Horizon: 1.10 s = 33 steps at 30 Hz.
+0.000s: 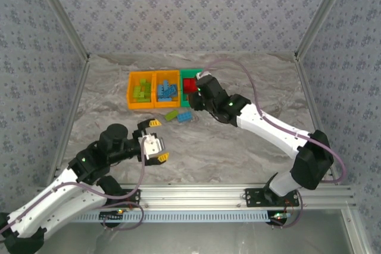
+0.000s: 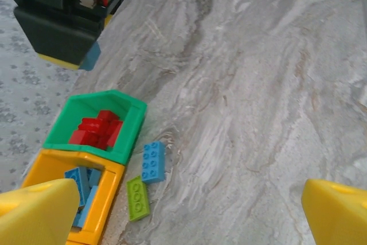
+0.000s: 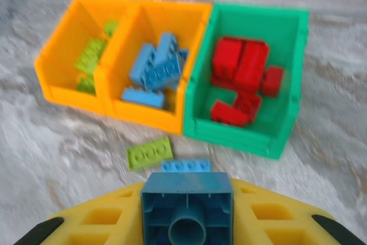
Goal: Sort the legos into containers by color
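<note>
Legos (image 3: pixel 155 70) lie sorted: lime in the left orange bin (image 3: pixel 69 93), blue in the middle orange bin (image 3: pixel 146 116), red in the green bin (image 3: pixel 235 136). A lime brick (image 3: pixel 149 153) and a blue brick (image 3: pixel 186 166) rest on the tabletop (image 3: pixel 57 153) just before them. Right tool (image 3: pixel 187 222) clenches a teal-blue brick (image 3: pixel 187 199); left tool (image 1: pixel 158 140) gapes wide, released.

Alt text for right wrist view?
The right hand grips a blue brick before the left orange bin of lime bricks, middle orange bin of blue, green bin of red. A lime brick and second blue brick lie loose.
</note>
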Motion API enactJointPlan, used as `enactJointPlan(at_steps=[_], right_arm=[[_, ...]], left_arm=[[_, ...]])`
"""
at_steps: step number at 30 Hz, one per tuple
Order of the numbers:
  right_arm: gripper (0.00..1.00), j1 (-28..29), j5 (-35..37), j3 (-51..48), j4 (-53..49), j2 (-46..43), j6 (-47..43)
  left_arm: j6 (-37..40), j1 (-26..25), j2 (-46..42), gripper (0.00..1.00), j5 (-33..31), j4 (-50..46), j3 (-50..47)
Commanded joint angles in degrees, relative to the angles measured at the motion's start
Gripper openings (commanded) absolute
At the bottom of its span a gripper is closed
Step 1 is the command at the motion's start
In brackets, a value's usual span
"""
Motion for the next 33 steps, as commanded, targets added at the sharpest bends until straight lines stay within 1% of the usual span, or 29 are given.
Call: enactJointPlan(at_steps=[1,5,9,11,12,14,16,18,19,21,22,24,25,27,29,32,33], right_arm=[[0.36,-0.5,0.8,4.8,4.5,7.6,-2.3],[0.36,-1.0,-0.6,16.2,5.0,20.3,-5.2],[0.36,-2.0,1.0,28.0,4.6,32.3,-7.4],[0.38,-3.0,1.3,34.6,3.1,38.1,-7.1],[0.4,-3.4,1.0,37.4,2.0,40.4,-6.9],[0.5,-4.3,0.1,45.0,-1.1,45.3,-7.2],[0.57,-4.7,0.2,52.8,-5.7,49.0,-8.2],[0.65,-4.9,-0.1,58.7,-10.5,50.7,-9.4],[0.66,-4.9,0.0,60.5,-12.7,50.5,-10.1],[0.66,-4.6,-0.5,60.1,-16.1,47.4,-10.7],[0.66,-4.5,-1.2,57.7,-17.1,44.7,-11.0],[0.67,-4.1,-3.6,49.7,-17.4,37.0,-11.5],[0.68,-3.9,-5.1,44.2,-17.2,31.9,-11.6],[0.74,-3.5,-8.3,33.2,-16.9,21.9,-11.2],[0.8,-2.7,-10.8,22.3,-17.9,10.3,-10.9],[0.91,-0.2,-10.7,10.0,-22.5,-4.8,-9.5],[0.94,0.6,-10.4,7.4,-24.5,-8.9,-8.5]], left_arm=[[-5.9,2.1,-0.6,0.99,-4.3,7.4,0.3],[-11.2,6.7,-1.3,0.99,-9.3,11.0,-0.8],[-13.1,8.8,0.0,0.99,-11.3,11.4,-0.5],[-13.7,9.7,1.2,0.99,-11.8,11.3,-0.1],[-14.0,10.2,1.6,0.99,-12.2,11.4,0.1],[-14.9,11.6,2.5,0.99,-13.3,11.5,0.5],[-15.6,12.8,2.8,0.99,-14.2,11.7,0.5],[-15.8,13.6,3.0,0.99,-14.6,11.8,0.4],[-15.8,13.9,3.1,0.99,-14.9,11.8,0.4],[-15.6,13.9,3.3,0.99,-15.1,11.6,0.1],[-15.6,13.9,3.6,0.99,-15.1,11.3,0.2],[-16.0,13.9,4.8,0.99,-14.4,10.4,0.4],[-16.5,13.9,5.6,0.99,-13.9,9.9,0.7],[-19.2,13.9,7.8,0.99,-13.1,9.0,2.0],[-22.8,13.9,11.3,0.99,-10.2,6.3,5.1],[-31.3,13.1,19.0,0.98,-5.0,-1.0,13.3],[-33.9,12.4,21.4,0.98,-4.5,-2.6,15.4]])
